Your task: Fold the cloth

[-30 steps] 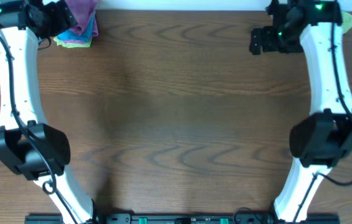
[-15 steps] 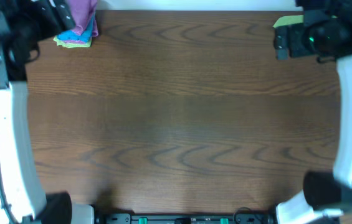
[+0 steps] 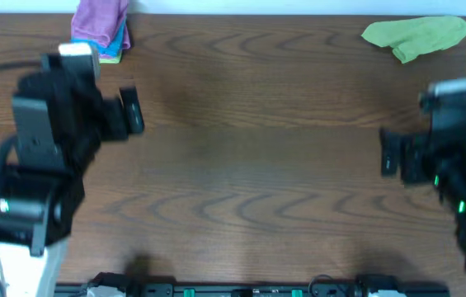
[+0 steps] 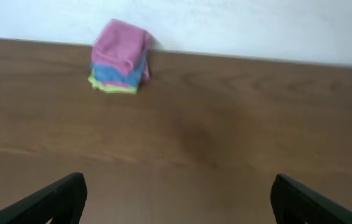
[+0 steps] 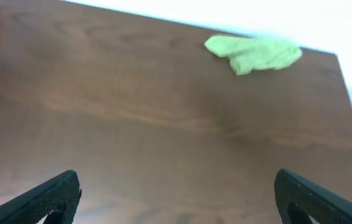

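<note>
**Green cloth [image 3: 418,37] uncovered at far right corner, unfolded; both arms drawn back**

Far left corner: stack of folded cloths [image 3: 101,33], pink on top, blue and yellow-green beneath, against the back edge. It looks the same as a second ago.

The left gripper [image 4: 179,183] was up at the stack a second ago. It now sits back over the left-middle of the table [image 3: 249,165], well apart from the stack. Its fingers are spread wide and nothing is between them.

The centre of the table is bare wood.

The right gripper [image 5: 177,180] was over the far right corner a second ago. It is now pulled back to the right-middle, with its fingers wide apart and holding nothing.

With that arm withdrawn, the green cloth shows in full. It is a crumpled, uneven lump lying flat near the back edge, well apart from both grippers.

Judgement: neither arm has hold of the cloth and folding has not begun. The cloth probably needs fetching to the centre and spreading first. The reach to the back edge is long, and the bunched fabric may hide its corners.
</note>
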`<state>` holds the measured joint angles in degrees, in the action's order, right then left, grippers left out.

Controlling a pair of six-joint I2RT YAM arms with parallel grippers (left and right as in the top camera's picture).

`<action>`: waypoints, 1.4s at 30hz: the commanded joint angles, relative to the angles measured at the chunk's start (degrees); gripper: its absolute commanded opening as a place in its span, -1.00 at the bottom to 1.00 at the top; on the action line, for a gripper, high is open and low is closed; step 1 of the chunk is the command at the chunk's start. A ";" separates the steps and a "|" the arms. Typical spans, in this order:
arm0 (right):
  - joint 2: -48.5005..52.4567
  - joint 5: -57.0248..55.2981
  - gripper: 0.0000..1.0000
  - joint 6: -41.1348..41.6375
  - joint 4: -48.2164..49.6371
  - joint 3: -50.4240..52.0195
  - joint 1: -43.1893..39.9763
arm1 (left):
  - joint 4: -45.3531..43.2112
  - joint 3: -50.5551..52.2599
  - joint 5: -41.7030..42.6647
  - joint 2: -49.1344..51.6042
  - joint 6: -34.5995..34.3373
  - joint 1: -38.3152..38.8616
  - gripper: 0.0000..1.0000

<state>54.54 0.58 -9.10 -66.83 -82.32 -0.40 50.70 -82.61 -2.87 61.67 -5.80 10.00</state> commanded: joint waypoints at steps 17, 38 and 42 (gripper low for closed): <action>-9.79 1.81 0.99 4.76 -3.69 12.81 0.11 | -4.20 13.42 0.15 -9.25 -17.99 6.95 0.91; -9.79 1.81 0.99 4.76 -3.69 12.81 0.11 | -6.45 22.27 0.61 -12.63 6.10 3.41 0.90; -9.79 1.81 0.99 4.76 -3.69 12.81 0.11 | -15.63 32.85 5.25 -18.62 7.58 -1.73 0.91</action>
<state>44.97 1.93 -4.99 -70.50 -69.65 -0.40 37.56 -54.26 -1.43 46.35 -2.28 10.63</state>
